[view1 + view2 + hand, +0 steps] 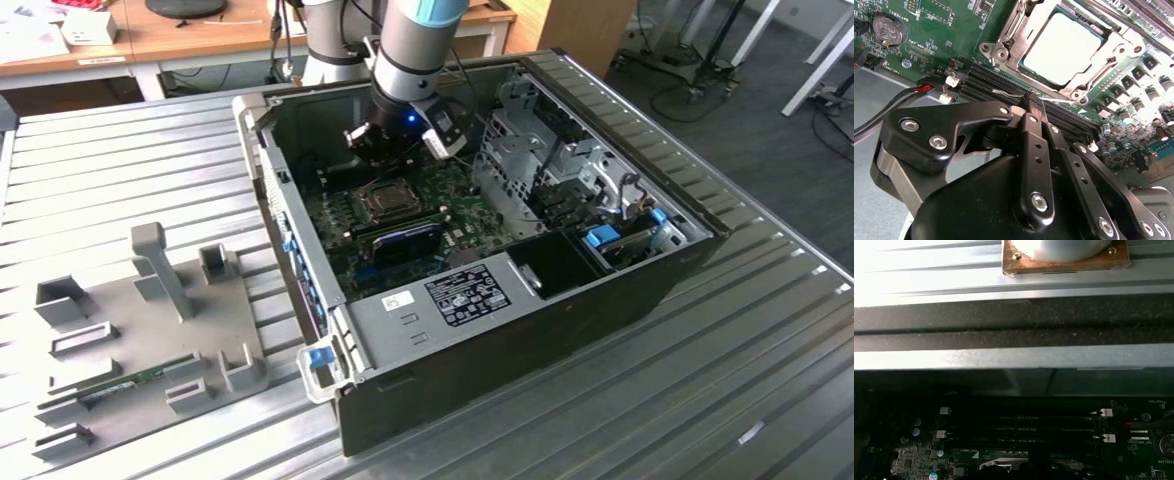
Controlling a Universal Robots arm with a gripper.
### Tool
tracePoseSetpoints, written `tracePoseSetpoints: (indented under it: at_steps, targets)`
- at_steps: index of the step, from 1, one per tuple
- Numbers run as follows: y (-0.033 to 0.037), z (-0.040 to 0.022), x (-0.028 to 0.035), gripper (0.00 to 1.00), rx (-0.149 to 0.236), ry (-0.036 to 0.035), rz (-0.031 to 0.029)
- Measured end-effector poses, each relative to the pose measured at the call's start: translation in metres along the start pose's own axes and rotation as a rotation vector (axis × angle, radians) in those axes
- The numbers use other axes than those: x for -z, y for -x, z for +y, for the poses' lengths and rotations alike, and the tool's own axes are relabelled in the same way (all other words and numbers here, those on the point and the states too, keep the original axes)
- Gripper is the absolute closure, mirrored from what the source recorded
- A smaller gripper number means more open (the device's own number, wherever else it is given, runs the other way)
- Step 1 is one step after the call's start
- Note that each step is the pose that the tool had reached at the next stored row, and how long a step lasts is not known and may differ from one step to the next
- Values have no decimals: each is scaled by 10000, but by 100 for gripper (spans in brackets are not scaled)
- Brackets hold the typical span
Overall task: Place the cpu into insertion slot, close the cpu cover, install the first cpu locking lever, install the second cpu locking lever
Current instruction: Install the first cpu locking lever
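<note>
Jaws look pinched together with nothing seen between them, tips over the black memory slots [979, 80]. Just beyond those slots, the cpu [1061, 47] lies flat in the insertion slot [386, 200], metal top up, framed by the lowered cpu cover [1114, 52]. Being square, it has no long axis; its edges run parallel to the slots. A thin silvery rod [1004, 92], probably a locking lever, lies close beside the tips.

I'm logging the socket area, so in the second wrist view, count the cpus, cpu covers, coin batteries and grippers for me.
cpu: 1
cpu cover: 1
coin battery: 1
gripper: 1
Total: 4
</note>
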State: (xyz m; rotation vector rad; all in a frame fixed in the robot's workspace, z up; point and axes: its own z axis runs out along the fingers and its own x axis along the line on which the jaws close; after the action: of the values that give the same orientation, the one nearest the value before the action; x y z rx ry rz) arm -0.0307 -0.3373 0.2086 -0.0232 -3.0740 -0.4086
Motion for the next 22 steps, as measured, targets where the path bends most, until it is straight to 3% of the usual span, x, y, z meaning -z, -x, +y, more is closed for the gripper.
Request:
tracePoseSetpoints:
  at_steps: [22]
  targets:
    - [0,47,-14,90,2,2,-1]
